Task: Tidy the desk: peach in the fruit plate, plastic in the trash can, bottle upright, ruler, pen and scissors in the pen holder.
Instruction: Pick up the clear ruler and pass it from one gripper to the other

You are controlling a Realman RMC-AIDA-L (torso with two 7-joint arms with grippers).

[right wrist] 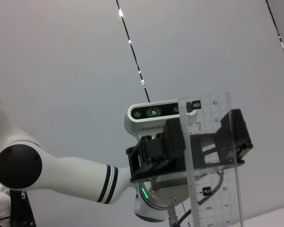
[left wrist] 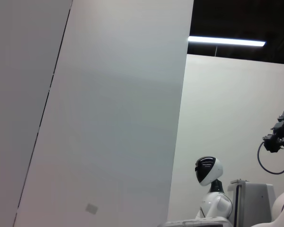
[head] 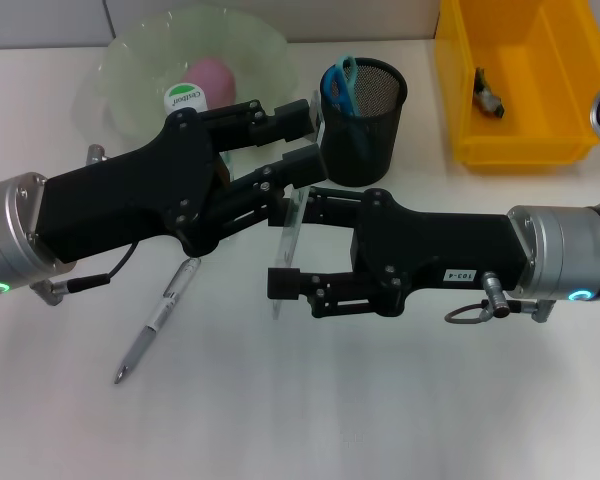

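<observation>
Table (head: 380,420): white, carries all items below but the ruler.

Ruler (head: 288,232): clear plastic, held above the table by the left gripper, between both grippers; also seen in the right wrist view (right wrist: 210,161).

Right gripper (head: 286,250): reaches in from the right, fingers spread to either side of the ruler; whether they press it cannot be told.

Left gripper (head: 310,140): comes from the left, jaws closed on the ruler's far end, just beside the pen holder.

Pen (head: 160,318): lies on the table below the left arm.

Pen holder (head: 365,120): black mesh, upright, holds blue-handled scissors (head: 342,82).

Fruit plate (head: 130,75): translucent green, holds the peach (head: 213,75).

Bottle (head: 185,98): white cap showing, beside the peach.

Yellow bin (head: 520,80): at the far right, a small dark item inside.
</observation>
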